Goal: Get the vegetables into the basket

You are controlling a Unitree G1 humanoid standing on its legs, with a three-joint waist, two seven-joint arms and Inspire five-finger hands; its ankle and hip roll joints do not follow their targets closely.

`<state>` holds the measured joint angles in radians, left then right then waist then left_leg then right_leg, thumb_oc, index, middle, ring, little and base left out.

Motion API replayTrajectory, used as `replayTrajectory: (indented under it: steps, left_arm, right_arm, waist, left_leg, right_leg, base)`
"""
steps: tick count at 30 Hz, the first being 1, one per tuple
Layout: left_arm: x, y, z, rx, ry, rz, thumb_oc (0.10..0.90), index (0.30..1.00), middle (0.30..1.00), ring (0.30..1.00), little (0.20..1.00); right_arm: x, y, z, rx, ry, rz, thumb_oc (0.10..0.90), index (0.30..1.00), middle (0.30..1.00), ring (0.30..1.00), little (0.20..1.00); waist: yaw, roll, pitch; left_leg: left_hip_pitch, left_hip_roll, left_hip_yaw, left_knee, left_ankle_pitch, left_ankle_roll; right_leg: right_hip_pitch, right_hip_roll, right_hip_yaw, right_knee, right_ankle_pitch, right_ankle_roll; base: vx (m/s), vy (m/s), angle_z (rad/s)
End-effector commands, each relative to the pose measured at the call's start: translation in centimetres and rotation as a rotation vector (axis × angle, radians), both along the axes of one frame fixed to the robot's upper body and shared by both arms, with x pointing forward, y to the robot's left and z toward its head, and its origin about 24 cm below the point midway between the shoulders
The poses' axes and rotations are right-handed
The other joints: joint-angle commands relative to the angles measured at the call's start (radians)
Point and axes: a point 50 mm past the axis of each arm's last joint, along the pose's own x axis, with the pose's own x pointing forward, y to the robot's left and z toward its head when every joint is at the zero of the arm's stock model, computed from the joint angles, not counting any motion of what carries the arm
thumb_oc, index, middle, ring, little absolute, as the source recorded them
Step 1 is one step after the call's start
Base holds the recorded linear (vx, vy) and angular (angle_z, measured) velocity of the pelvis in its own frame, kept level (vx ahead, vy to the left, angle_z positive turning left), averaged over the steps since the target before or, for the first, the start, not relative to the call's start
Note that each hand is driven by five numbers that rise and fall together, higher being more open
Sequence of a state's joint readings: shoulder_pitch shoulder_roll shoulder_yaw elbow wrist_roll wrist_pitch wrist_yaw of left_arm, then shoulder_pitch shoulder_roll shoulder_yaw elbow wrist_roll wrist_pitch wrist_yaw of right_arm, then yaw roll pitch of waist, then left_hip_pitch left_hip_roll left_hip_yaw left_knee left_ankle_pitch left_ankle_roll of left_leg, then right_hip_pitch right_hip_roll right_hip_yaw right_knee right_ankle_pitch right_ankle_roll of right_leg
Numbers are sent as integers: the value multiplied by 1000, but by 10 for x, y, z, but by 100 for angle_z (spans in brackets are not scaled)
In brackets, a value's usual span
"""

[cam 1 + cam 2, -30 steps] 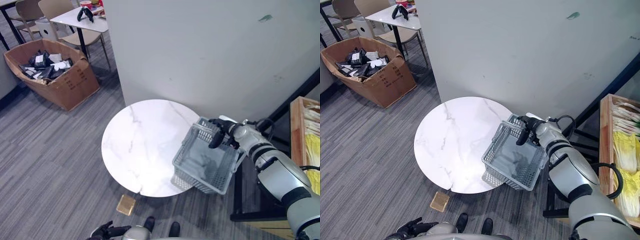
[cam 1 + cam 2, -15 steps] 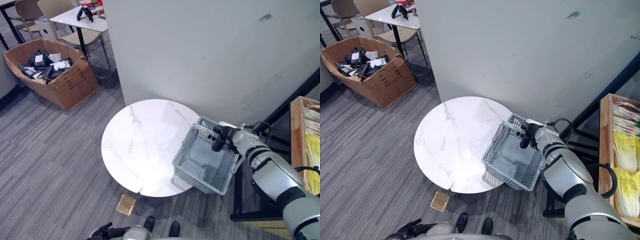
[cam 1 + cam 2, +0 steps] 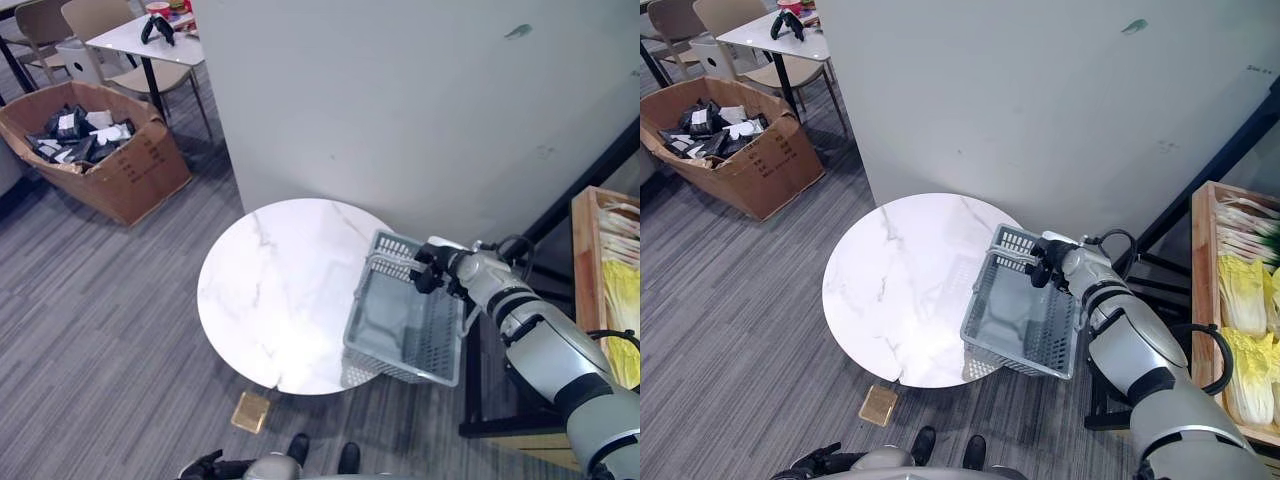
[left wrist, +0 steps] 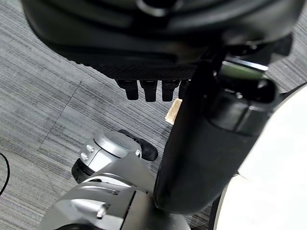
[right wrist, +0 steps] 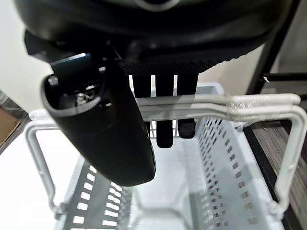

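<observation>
Left eye view takes in a grey partition wall (image 3: 400, 100) rising behind a round white marble table (image 3: 285, 290) on striped grey carpet (image 3: 100, 300). At the far left, an open cardboard box (image 3: 95, 150) holds dark packets, with a small white table (image 3: 150, 40) and beige chairs (image 3: 90, 15) beyond it. Along the right edge stands a wooden crate (image 3: 1230, 300) of pale yellow-green vegetables (image 3: 1245, 295), well apart from the round table. The grey plastic basket (image 3: 405, 325) sits tilted on the table's right rim, part of it hanging past the edge, and no vegetable lies inside it. In the right wrist view the right hand (image 5: 163, 91) has its fingers (image 5: 163, 136) hooked over the basket's raised wire handles (image 5: 249, 108), with the thumb on the near side, so the hand is grasping them. A small tan square (image 3: 250, 411) lies on the carpet just under the table's near edge. At the bottom edge of the right eye view the left hand (image 3: 818, 461) hangs low over the carpet; in its own wrist view its fingers (image 4: 148, 88) are spread open with nothing between them.
</observation>
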<state>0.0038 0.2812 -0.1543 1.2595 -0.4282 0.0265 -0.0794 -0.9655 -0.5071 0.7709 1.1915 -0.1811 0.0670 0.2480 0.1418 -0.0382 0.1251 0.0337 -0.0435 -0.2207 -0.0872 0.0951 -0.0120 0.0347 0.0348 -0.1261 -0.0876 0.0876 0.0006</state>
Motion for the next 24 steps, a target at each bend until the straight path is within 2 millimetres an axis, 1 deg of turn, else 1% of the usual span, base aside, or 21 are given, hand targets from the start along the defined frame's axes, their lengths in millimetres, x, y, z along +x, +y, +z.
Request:
replayTrajectory:
  steps: [1, 2, 3, 6, 7, 8, 10, 11, 12, 15, 19, 23, 24]
  left_arm:
    - [-11, 13, 1, 41, 56, -44, 900, 1000, 1000, 1000, 1000]
    - [-11, 13, 1, 41, 56, -44, 900, 1000, 1000, 1000, 1000]
    - [-10, 16, 2, 44, 53, -34, 900, 1000, 1000, 1000, 1000]
    - [-9, 18, 3, 46, 53, -25, 900, 1000, 1000, 1000, 1000]
    - [-10, 18, 2, 43, 55, -23, 900, 1000, 1000, 1000, 1000]
    - [-10, 18, 2, 43, 55, -23, 900, 1000, 1000, 1000, 1000]
    - [-11, 19, 3, 43, 56, -17, 900, 1000, 1000, 1000, 1000]
    - [-11, 18, 3, 43, 56, -17, 900, 1000, 1000, 1000, 1000]
    - [-12, 18, 2, 40, 57, -15, 900, 1000, 1000, 1000, 1000]
    - [-15, 15, 1, 31, 67, -22, 900, 1000, 1000, 1000, 1000]
    - [-11, 14, 1, 28, 59, -34, 900, 1000, 1000, 1000, 1000]
    - [-12, 11, 0, 21, 65, -48, 900, 1000, 1000, 1000, 1000]
    - [-13, 10, 0, 18, 69, -53, 900, 1000, 1000, 1000, 1000]
  right_arm:
    - [38, 10, 141, -86, -377, 90, 400, 300, 300, 300, 300]
    - [38, 10, 141, -86, -377, 90, 400, 300, 300, 300, 300]
    - [38, 12, 157, -95, -413, 114, 400, 300, 300, 300, 300]
    - [38, 14, 177, -99, -456, 129, 400, 300, 300, 300, 300]
    - [37, 18, 187, -81, -476, 146, 400, 300, 300, 300, 300]
    - [37, 18, 187, -81, -476, 146, 400, 300, 300, 300, 300]
    - [35, 22, 199, -81, -505, 174, 400, 300, 300, 300, 300]
    - [35, 22, 199, -81, -505, 173, 400, 300, 300, 300, 300]
    - [33, 25, 207, -68, -531, 192, 400, 300, 300, 300, 300]
    - [29, 29, 212, -72, -543, 234, 400, 300, 300, 300, 300]
    - [28, 24, 206, -69, -532, 222, 400, 300, 300, 300, 300]
    - [26, 27, 207, -80, -525, 253, 400, 300, 300, 300, 300]
    - [25, 27, 205, -86, -523, 259, 400, 300, 300, 300, 300]
  waist:
    - [-16, -44, -51]
    - [-16, -43, -51]
    - [-27, -41, -57]
    - [-43, -36, -65]
    - [-54, -33, -73]
    - [-54, -32, -72]
    - [-65, -28, -78]
    - [-65, -27, -78]
    - [-76, -23, -82]
    - [-93, -15, -88]
    - [-100, -7, -90]
    - [-107, -6, -94]
    - [-109, -5, -94]
  left_leg:
    - [50, 11, 40, 0, -76, -24]
    - [50, 11, 40, 0, -76, -24]
    - [51, 12, 49, 0, -75, -26]
    - [54, 13, 62, 0, -76, -27]
    - [58, 15, 71, 0, -78, -27]
    - [59, 15, 71, 0, -78, -27]
    - [62, 16, 82, 0, -79, -28]
    - [62, 16, 82, 0, -79, -28]
    - [66, 17, 93, 0, -81, -27]
    - [73, 19, 110, 0, -84, -27]
    - [76, 21, 123, 0, -86, -25]
    - [80, 21, 128, 0, -87, -26]
    - [81, 21, 128, 0, -87, -25]
  right_leg:
    - [61, -75, 95, 0, -69, 95]
    - [61, -75, 95, 0, -69, 95]
    - [59, -74, 102, 0, -67, 95]
    - [56, -74, 110, 0, -64, 95]
    - [56, -72, 119, 0, -64, 94]
    - [56, -72, 119, 0, -64, 94]
    - [55, -72, 127, 0, -62, 94]
    - [55, -72, 127, 0, -62, 94]
    - [55, -71, 136, 0, -61, 94]
    - [55, -70, 152, 0, -59, 94]
    - [52, -67, 163, 0, -57, 95]
    - [53, -66, 168, 0, -58, 95]
    - [54, -66, 169, 0, -57, 95]
  base:
    - [-9, -2, -16]
    - [-20, 3, -17]
    - [-22, 3, -17]
    - [-21, 4, -12]
    - [-2, 10, -19]
    - [-8, 7, -15]
    - [-9, 7, -12]
    - [-8, 5, -14]
    - [-4, 0, -11]
    - [-16, 6, -21]
    - [-15, 5, -17]
    - [-14, 2, -8]
    - [-17, 4, -5]
